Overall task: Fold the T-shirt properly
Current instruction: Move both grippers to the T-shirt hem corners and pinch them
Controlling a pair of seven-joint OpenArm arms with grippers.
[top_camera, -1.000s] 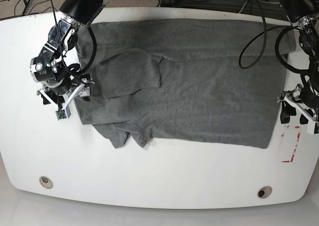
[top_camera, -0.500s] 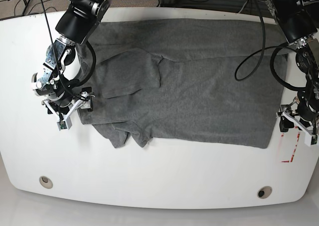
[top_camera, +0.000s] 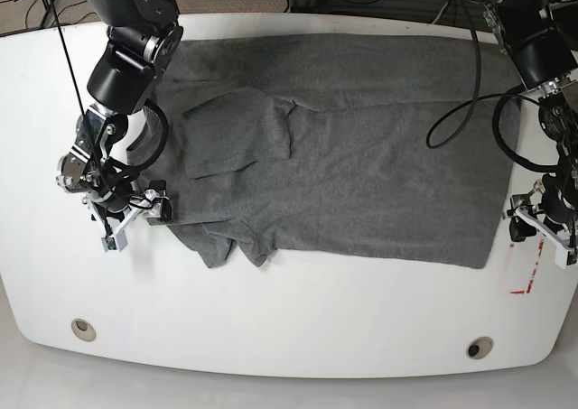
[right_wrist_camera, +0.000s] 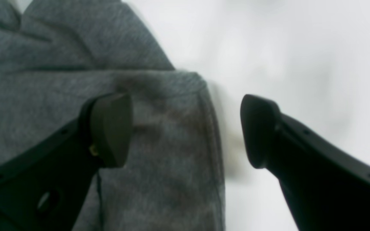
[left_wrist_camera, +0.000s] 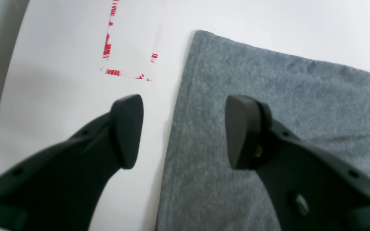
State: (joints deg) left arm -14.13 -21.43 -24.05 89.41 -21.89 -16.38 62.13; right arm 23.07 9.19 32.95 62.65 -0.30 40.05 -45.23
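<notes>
The grey T-shirt is lying on the white tabletop, spread wide, with some folded parts at the side of the right arm. The left gripper is partly open, and it holds nothing; between its fingers the straight edge of the shirt is seen. The right gripper is wide open and empty, with its fingers on the two sides of another shirt edge, near a corner.

L end effector open, over grey T-shirt
</notes>
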